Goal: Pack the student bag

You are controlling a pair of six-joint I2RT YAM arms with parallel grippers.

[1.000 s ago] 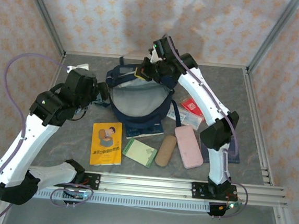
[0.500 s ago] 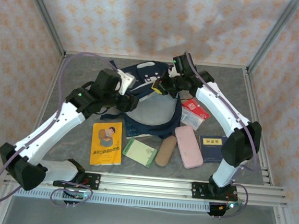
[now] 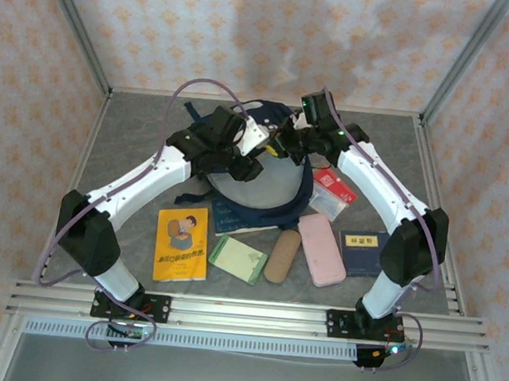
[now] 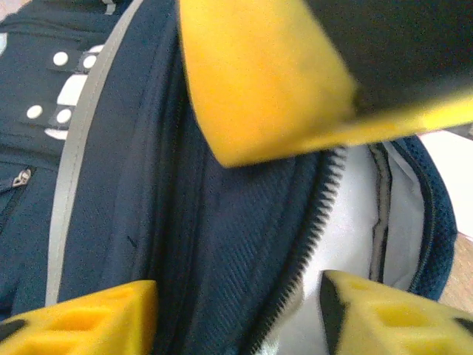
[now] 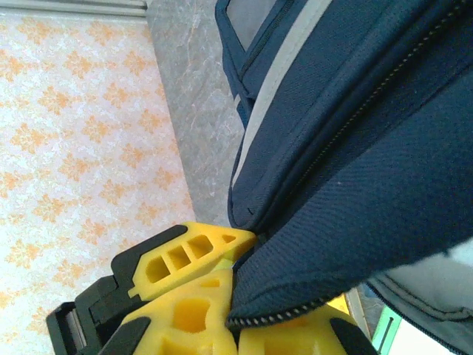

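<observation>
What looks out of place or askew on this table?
Nothing spilled or damaged. The student bag gapes open, its rim pinched by the right gripper, and a dark notebook sits partly under its near edge.

The navy student bag (image 3: 263,191) lies mid-table, unzipped, its grey lining showing.

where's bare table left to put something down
Bare table lies far left, between the wall and the student bag, and far right behind the red pouch. Crowded: the near row from yellow book to navy booklet.
</observation>
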